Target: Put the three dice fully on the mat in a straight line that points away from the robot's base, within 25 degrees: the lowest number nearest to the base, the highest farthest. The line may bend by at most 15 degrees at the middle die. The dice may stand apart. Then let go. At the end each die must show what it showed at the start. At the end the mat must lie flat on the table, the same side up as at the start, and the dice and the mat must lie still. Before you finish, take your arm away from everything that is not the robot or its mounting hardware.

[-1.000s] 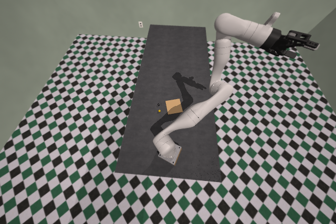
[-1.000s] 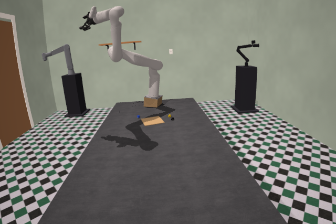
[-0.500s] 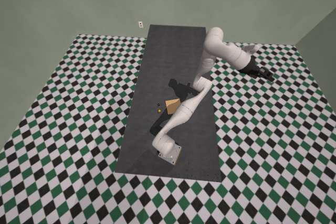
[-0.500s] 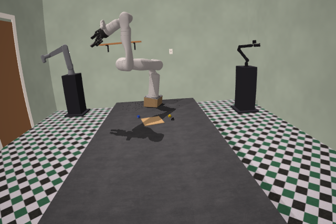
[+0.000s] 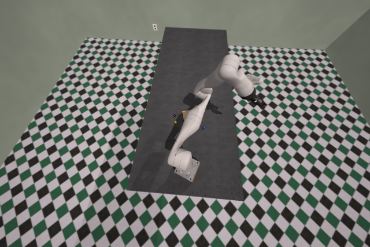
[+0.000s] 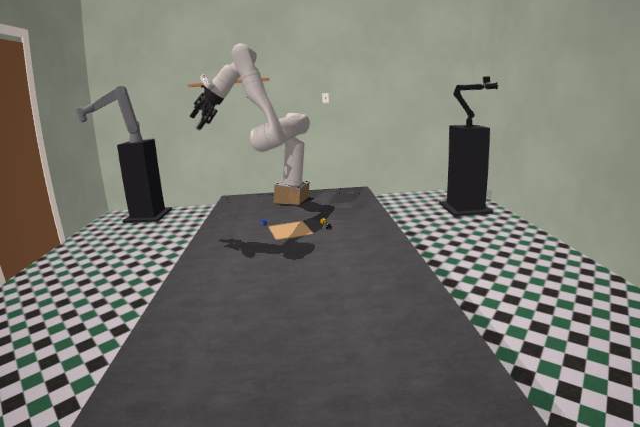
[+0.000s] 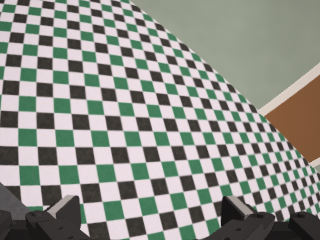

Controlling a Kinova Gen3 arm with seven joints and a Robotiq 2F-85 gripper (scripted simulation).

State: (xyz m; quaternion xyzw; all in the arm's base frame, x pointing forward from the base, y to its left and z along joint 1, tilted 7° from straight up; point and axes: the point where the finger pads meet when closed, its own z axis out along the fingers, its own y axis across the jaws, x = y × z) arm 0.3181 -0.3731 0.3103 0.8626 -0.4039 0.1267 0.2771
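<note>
There are three dice, one blue [image 5: 203, 127] [image 6: 263, 222], one yellow [image 5: 175, 122] [image 6: 323, 220] and one black [image 5: 174, 115] [image 6: 328, 226], one tan mat [image 5: 185, 114] [image 6: 289, 230], one dark table [image 5: 191, 55] [image 6: 289, 324], three robot arms [image 5: 193, 118] [image 6: 261, 96] [image 6: 125, 109] [image 6: 463, 102], two black pedestals [image 6: 142, 179] [image 6: 468, 169], one two-finger gripper [image 5: 260, 102] [image 6: 195, 121] [image 7: 150, 213] and one brown door [image 6: 23, 153] [image 7: 297, 122].

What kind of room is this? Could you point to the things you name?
Probably a robot lab. There's a big white arm [image 5: 191, 121] [image 6: 261, 96] on a long dark table [image 5: 191, 55] [image 6: 289, 334], and two smaller arms [image 6: 125, 107] [image 6: 463, 99] stand on black stands [image 6: 140, 179] [image 6: 468, 169].
</note>
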